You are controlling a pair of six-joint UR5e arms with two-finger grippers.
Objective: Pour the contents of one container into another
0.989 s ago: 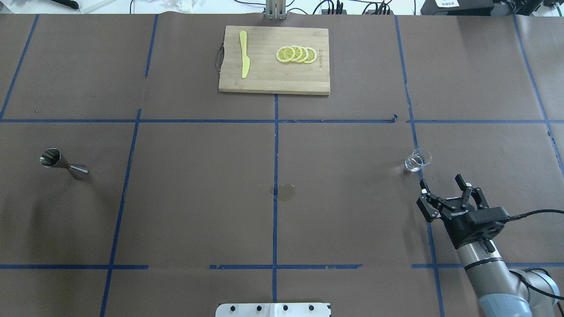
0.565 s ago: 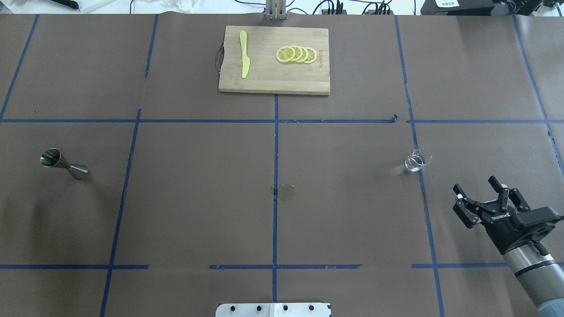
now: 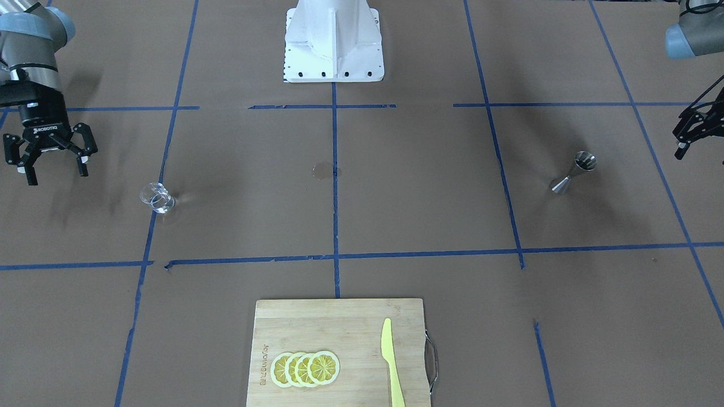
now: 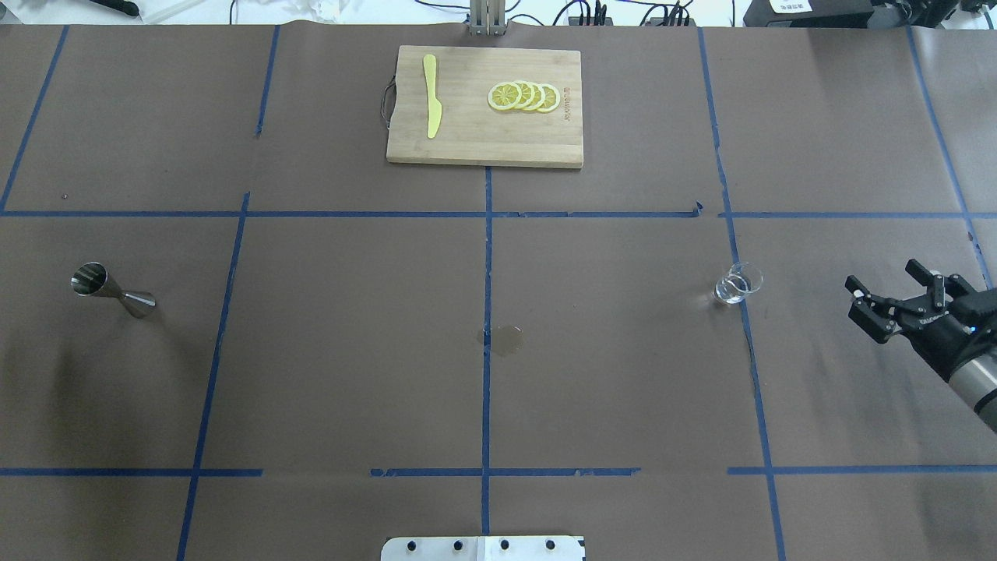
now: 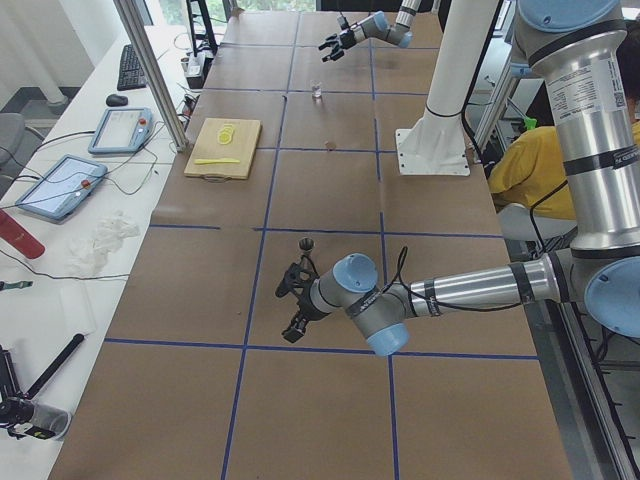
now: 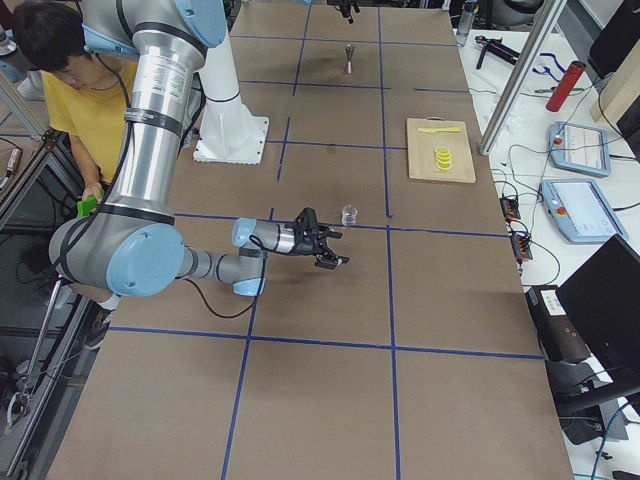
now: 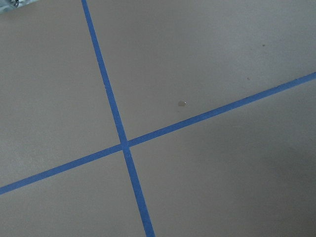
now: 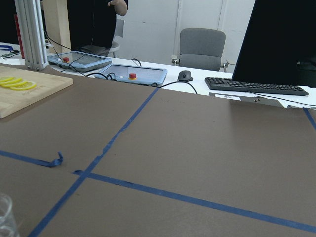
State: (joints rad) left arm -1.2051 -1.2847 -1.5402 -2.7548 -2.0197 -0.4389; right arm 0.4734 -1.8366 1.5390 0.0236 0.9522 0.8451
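Note:
The clear glass tumbler [image 4: 736, 283] stands upright on the brown table at the right, and also shows in the front view [image 3: 155, 199]. My right gripper [image 4: 884, 279] hovers open and empty well to its right, near the top view's right edge. The steel jigger [image 4: 117, 292] stands upright far off at the left [image 3: 574, 172]. My left gripper [image 3: 681, 144] is cut by the front view's right edge, beside the jigger and apart from it; it looks open and holds nothing. The right wrist view catches only the tumbler's rim [image 8: 5, 217].
A wooden cutting board [image 4: 467, 140] lies at the far middle with lemon slices [image 4: 523, 96] and a yellow knife [image 4: 431, 95] on it. A small wet stain [image 4: 505, 340] marks the table's centre. The robot's base plate [image 4: 483, 548] sits at the near edge.
My right gripper has swung away from the tumbler, to the right and slightly farther back, staying open. The tumbler and jigger have not moved.

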